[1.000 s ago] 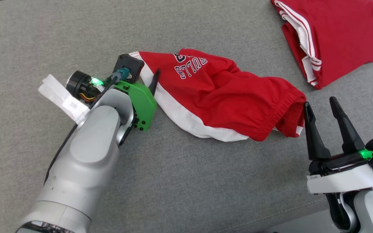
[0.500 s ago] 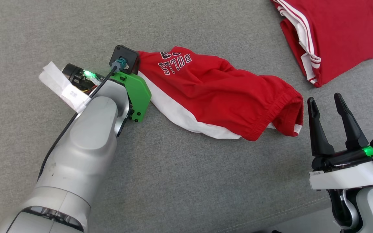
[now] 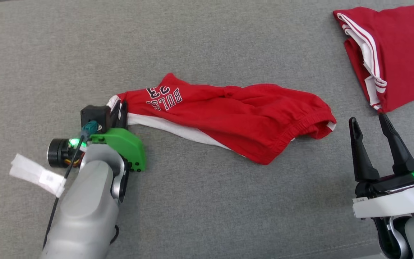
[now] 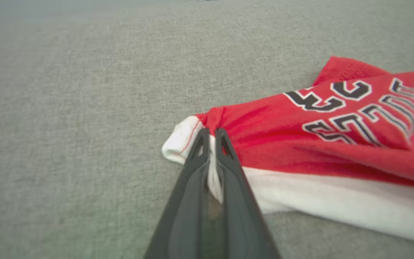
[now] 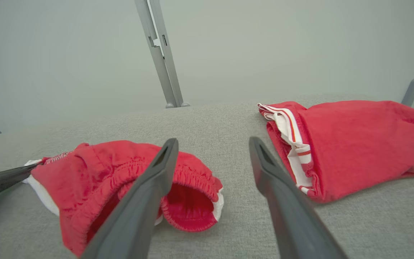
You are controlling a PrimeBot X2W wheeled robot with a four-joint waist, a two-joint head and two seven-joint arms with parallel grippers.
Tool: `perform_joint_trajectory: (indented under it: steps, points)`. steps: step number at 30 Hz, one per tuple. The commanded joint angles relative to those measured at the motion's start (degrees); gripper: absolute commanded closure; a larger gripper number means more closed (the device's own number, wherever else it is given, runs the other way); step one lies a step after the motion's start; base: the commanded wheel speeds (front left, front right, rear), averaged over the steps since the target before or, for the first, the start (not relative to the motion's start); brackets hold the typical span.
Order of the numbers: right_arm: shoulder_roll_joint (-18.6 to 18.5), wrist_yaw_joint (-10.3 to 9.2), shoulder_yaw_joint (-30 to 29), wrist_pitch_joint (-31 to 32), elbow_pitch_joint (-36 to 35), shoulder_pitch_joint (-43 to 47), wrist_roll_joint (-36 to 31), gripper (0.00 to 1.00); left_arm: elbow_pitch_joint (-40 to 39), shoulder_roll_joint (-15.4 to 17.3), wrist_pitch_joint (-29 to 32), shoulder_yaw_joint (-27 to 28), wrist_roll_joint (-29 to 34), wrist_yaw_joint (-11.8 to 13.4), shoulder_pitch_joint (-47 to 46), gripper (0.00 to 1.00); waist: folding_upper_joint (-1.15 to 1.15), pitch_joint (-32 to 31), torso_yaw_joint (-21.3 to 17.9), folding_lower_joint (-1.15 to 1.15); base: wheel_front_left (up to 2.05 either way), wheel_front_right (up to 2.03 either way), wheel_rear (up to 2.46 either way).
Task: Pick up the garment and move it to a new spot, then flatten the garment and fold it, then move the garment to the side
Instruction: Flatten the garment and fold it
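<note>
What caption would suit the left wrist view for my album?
The left hand pinches the white-trimmed corner of red Bulls shorts lying on a grey fabric surface.

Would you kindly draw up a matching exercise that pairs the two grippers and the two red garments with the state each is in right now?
Things:
1. left gripper
2. right gripper
3. lettered shorts
4. striped garment

States:
A. folded, lying apart at the robot's far right
B. open, holding nothing
C. shut on a white-trimmed corner
D. crumpled and stretched out, one corner pinched

Pairs: 1-C, 2-B, 3-D, 4-A
</note>
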Motion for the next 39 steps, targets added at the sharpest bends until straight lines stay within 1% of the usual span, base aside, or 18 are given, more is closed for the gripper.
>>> perform_joint_trajectory:
  steps: [1,7,8,9,12,15,18,21,23,27,32,39]
  points:
    - [-0.44,-0.1,-0.23,0.14,0.04,0.78,0.37,0.0,0.16,1.7,0.73,0.91,-1.3,1.5,6.45,1.0,0.0,-2.05,2.82,0.0,0.0,0.0,0.0]
    - [-1.28,-0.1,-0.55,1.16,-0.4,1.29,-0.04,0.0,-11.82,1.07,1.35,1.61,-3.57,3.46,15.84,1.0,0.0,-3.58,4.56,0.0,0.0,0.0,0.0]
    - [-1.29,-0.1,-0.68,1.37,-0.51,1.39,-0.12,0.0,-14.12,0.85,0.96,1.76,-4.12,3.35,16.72,0.74,0.0,-3.79,4.76,0.0,0.0,0.0,0.0]
    - [-1.35,-0.1,-0.65,1.57,-0.73,1.54,-0.28,0.0,-16.48,0.84,0.72,1.67,-3.93,3.72,17.78,0.0,0.0,-4.05,4.86,0.0,0.0,0.0,0.0]
    - [-1.36,-0.1,-0.72,2.25,-1.27,1.88,-0.91,0.0,-23.04,1.08,-1.09,1.76,-3.78,4.5,19.85,0.0,0.0,-4.66,4.93,0.0,0.0,0.0,0.0]
    - [-1.12,-0.1,-0.96,2.77,-1.8,2.21,-1.56,0.0,-29.42,2.23,-3.77,2.09,-2.19,5.73,22.28,0.0,0.0,-5.46,4.96,0.0,0.0,0.0,0.0]
    - [-1.1,-0.1,-1.04,3.31,-2.14,2.62,-2.24,0.0,-35.04,3.45,-5.23,2.85,-0.28,6.65,23.96,0.0,0.0,-6.41,4.99,0.0,0.0,0.0,0.0]
    - [-0.96,-0.1,-0.95,4.16,-2.47,3.65,-2.83,0.0,-40.64,4.99,-5.73,3.83,1.22,6.91,26.45,0.0,0.0,-7.64,5.07,0.0,0.0,0.0,0.0]
    - [-0.83,-0.1,-0.82,4.56,-2.69,4.08,-2.92,0.0,-42.84,5.56,-5.76,4.37,1.76,7.03,28.19,0.0,0.0,-8.25,5.08,0.0,0.0,0.0,0.0]
    - [-0.43,-0.1,-0.51,5.48,-3.43,5.02,-3.24,0.0,-46.21,6.9,-5.77,5.55,2.35,6.99,31.3,0.0,0.0,-9.31,4.94,0.0,0.0,0.0,0.0]
    - [-0.13,-0.1,-0.72,6.19,-4.16,5.61,-3.15,0.0,-48.55,7.42,-5.77,6.36,2.57,6.86,33.49,0.0,0.0,-9.67,5.28,0.0,0.0,0.0,0.0]
    - [-0.3,-0.1,-0.81,6.72,-4.71,5.77,-3.37,0.0,-49.38,6.85,-5.75,6.32,3.2,6.68,33.75,0.0,0.0,-9.56,5.57,0.0,0.0,0.0,0.0]
